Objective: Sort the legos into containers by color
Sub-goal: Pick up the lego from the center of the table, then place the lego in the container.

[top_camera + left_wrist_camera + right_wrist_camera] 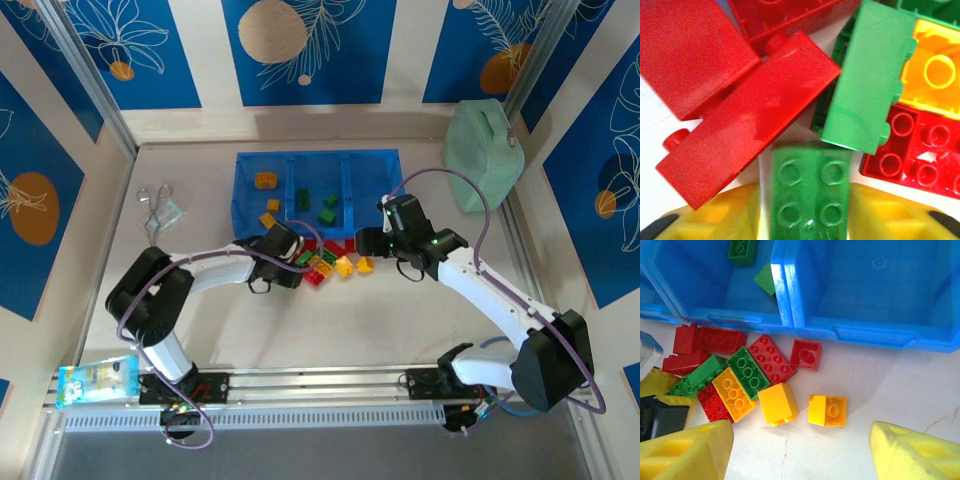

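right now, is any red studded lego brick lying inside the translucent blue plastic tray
No, the tray holds only yellow-orange bricks and green bricks; the red bricks lie on the table before it.

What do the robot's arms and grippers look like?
The left arm and right arm have white links, black joints and a looping purple cable each. A small green light glows near the right wrist. The left gripper and right gripper have chunky yellow fingers.

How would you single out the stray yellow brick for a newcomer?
Find the blue tray at the far middle of the table; a brick pile lies before its near wall. The yellow brick sits at the pile's right end, alone, touching no other brick.
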`<action>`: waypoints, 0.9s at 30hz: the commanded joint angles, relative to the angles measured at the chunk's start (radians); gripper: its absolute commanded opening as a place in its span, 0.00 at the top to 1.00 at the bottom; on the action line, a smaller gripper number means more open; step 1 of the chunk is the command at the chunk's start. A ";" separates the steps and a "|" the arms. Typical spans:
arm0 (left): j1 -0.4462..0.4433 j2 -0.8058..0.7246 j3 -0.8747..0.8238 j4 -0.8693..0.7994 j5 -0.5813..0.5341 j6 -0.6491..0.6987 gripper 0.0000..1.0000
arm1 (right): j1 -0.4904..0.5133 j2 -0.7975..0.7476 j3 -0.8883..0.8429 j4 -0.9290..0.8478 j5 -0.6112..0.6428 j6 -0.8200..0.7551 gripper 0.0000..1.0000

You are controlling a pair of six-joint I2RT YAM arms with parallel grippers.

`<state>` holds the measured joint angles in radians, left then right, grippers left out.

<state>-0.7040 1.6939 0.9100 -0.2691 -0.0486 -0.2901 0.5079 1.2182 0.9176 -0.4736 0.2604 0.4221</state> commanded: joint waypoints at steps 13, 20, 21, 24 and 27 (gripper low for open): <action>-0.078 -0.215 0.083 -0.120 -0.026 -0.048 0.68 | -0.026 -0.048 -0.055 0.053 -0.047 0.042 0.29; -0.037 -0.096 0.360 -0.162 -0.023 0.035 0.69 | -0.028 -0.048 -0.062 0.047 -0.064 0.068 0.29; -0.023 -0.061 0.404 -0.162 -0.018 0.040 0.69 | -0.028 -0.051 -0.062 0.035 -0.057 0.075 0.29; 0.015 0.053 0.544 -0.182 0.001 0.046 0.68 | -0.029 -0.069 -0.071 0.006 -0.047 0.085 0.29; 0.040 0.173 0.688 -0.218 0.003 0.065 0.68 | -0.029 -0.107 -0.106 -0.007 -0.055 0.096 0.29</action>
<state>-0.6880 1.7870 1.5112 -0.4240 -0.0616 -0.2604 0.4839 1.1534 0.8391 -0.4454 0.2234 0.4915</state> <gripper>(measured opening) 0.318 0.713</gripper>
